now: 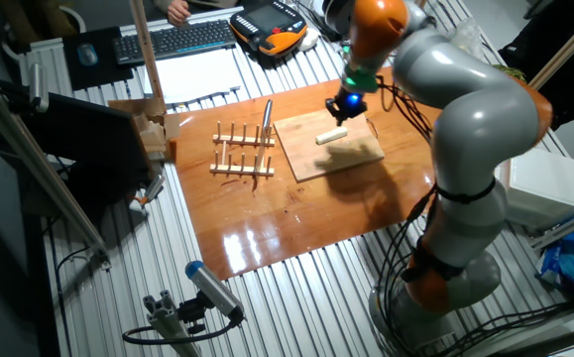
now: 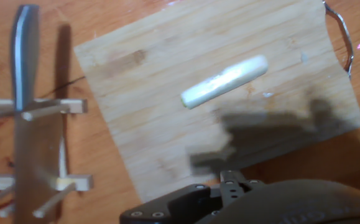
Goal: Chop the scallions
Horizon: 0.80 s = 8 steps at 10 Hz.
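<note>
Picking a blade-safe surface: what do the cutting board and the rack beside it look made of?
The cutting board looks like pale bare wood, with visible grain lines and a metal handle loop at one end. The rack seems to be light wooden dowels on rails; its finish is unclear.

**Camera setup: two views**

Fixed view: high, set back, angled down across the whole table, arm included. Hand view: on the hand, looking straight down, close over the cutting board. Both share the board, the scallion piece and the wooden rack beside it.
</note>
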Available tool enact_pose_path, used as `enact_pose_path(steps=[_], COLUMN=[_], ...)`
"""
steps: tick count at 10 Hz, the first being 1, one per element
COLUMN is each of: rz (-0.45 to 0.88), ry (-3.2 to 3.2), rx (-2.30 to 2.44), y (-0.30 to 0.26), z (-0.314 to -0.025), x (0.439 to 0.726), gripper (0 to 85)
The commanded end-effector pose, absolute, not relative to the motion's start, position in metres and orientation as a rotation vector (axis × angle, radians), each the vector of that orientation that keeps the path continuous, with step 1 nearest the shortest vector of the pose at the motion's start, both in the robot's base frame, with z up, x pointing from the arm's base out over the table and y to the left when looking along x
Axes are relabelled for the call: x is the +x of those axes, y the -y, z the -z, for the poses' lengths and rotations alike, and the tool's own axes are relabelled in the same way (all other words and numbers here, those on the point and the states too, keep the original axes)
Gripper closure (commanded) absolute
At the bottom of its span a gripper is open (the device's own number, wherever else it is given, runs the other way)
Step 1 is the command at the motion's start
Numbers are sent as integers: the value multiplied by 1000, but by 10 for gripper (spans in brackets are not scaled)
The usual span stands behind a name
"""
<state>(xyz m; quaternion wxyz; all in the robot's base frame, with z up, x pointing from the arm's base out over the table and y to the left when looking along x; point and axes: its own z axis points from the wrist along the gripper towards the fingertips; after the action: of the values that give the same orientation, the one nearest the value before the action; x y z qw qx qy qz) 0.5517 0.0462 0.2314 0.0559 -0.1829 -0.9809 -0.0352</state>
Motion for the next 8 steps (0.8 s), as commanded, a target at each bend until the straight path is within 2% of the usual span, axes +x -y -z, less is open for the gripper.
enact_pose_path(steps=[1,7,8], rz=[105,71,33], ry=[2971,2963,2971], rx=[-569,-701,-702], y=[-60,-134,-146], z=[-234,-246,-244], x=[555,577,581], gripper=[850,850,850])
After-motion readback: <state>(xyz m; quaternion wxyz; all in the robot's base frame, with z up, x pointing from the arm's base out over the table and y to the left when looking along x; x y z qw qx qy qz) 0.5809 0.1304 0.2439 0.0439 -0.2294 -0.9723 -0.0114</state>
